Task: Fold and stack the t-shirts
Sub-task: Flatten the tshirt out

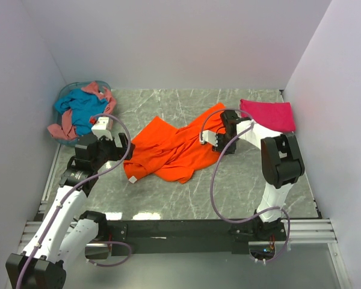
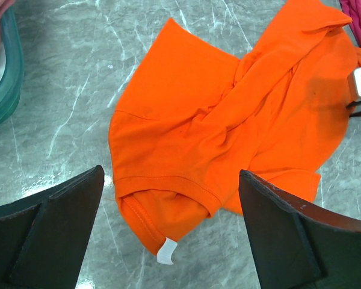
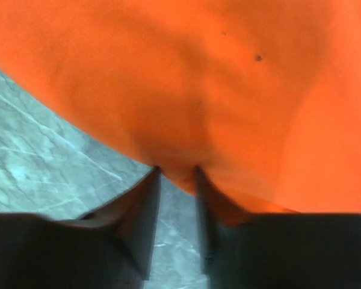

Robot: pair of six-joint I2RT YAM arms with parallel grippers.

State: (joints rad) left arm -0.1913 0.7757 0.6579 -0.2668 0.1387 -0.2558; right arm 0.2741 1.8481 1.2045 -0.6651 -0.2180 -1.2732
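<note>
Left fingers (image 1: pixel 123 144) were held wide open with nothing between them, above the near-left end of the orange t-shirt (image 1: pixel 174 150), where a white label (image 2: pixel 166 251) was seen. A blue t-shirt (image 1: pixel 78 108) and a salmon t-shirt (image 1: pixel 60 129) were heaped in the basket (image 1: pixel 63 96) at the far left. The orange t-shirt was spread crumpled across the middle of the worktop (image 1: pixel 240 180). Right fingers (image 3: pixel 158 180) were pinched on its right edge, low to the worktop. A pink t-shirt (image 1: pixel 268 114), apparently folded, was laid at the far right.

Only a thin fold seemed to be caught, so the cloth could be lost on a pull. With one side held and the other free, the shirt could be dragged into a bunch rather than flattened. The pink t-shirt, just beside the right arm, could be knocked out of shape.

How firmly the cloth was gripped could not be told. The sleeves were lost among the folds, and anything deeper in the basket was hidden.
</note>
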